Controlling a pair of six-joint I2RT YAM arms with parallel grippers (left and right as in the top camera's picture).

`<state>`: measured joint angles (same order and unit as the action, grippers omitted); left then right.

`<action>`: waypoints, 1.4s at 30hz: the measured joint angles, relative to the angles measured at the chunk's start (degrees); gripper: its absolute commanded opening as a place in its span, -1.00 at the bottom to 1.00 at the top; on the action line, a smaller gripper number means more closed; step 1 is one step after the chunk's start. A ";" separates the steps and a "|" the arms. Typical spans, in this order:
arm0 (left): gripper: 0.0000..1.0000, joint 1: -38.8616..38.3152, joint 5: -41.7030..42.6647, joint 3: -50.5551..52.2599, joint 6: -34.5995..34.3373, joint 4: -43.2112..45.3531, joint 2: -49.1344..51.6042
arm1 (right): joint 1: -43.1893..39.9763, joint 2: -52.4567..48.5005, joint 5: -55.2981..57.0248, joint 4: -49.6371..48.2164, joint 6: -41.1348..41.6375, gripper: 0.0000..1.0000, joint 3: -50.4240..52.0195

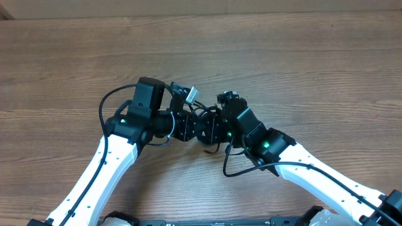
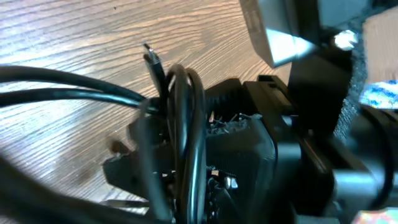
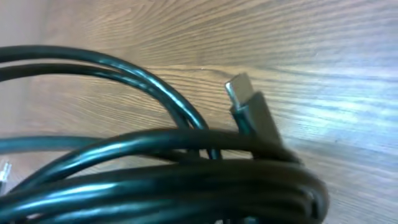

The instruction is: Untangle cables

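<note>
In the middle of the brown wood-grain table, well clear of its far edge, a knot of thin black flexible cables sits bunched between the two arms' tips.

The left gripper has its jaws together, and in its wrist view a loop of the cables stands upright right in front of it, so it looks pinched on the bundle. The right gripper is pressed close to the knot on the other side. I cannot tell whether its jaws are apart.

The cords look light, limp and smooth-skinned, likely to slide through a loose pinch and spring back into coils. The stiff plug ends seem the surest handholds.

The bundle's long axis runs from one gripper to the other. One silver-tipped plug rises out of the coils, angled away from them. A smaller plug pokes up in the left wrist view.
</note>
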<state>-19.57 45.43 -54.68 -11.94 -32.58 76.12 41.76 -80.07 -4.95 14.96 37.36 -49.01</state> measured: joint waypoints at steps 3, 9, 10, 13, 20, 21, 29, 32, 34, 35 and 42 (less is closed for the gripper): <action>-0.92 0.13 -0.26 0.00 0.59 -0.17 -0.02 | -0.63 0.55 -0.15 1.99 -0.39 0.43 0.02; -0.91 0.04 -4.87 -0.15 1.40 -0.57 -0.57 | -1.33 5.75 1.57 7.08 0.15 0.77 0.28; -0.92 -0.09 -5.86 -0.17 1.40 -0.63 -0.79 | -1.42 7.21 2.05 7.98 0.28 0.78 0.28; -0.92 -0.35 -8.28 -0.24 1.40 -0.39 -1.03 | -1.18 12.44 1.66 9.57 0.37 0.82 0.24; -0.92 -1.07 -10.56 -0.24 1.57 -0.44 -0.98 | -0.07 18.29 -0.02 13.99 0.35 0.97 0.04; -0.92 -1.07 -10.64 -0.24 1.92 -0.48 -0.98 | -0.04 18.16 0.24 14.64 0.31 1.00 0.04; -0.92 0.00 -11.02 -0.24 11.85 -6.88 -0.98 | -0.15 18.03 4.48 16.46 -3.65 1.00 0.04; -0.92 2.36 -10.03 -0.24 16.74 -10.62 -0.98 | -0.87 18.03 6.71 17.51 -4.79 1.00 0.04; -0.92 4.24 -8.09 -0.48 20.37 -13.18 -0.98 | -1.73 18.03 7.85 17.62 -6.47 1.00 0.04; -0.92 5.18 -6.99 -0.79 22.29 -14.53 -0.98 | -2.05 18.03 8.37 17.64 -7.74 1.00 0.04; -0.92 9.31 3.41 -3.91 36.28 -23.21 -0.98 | -2.40 18.03 6.99 17.40 -20.35 1.00 0.04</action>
<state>-10.26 48.84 -58.59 24.34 -55.79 75.13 39.35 -62.04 2.04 32.36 17.02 -48.97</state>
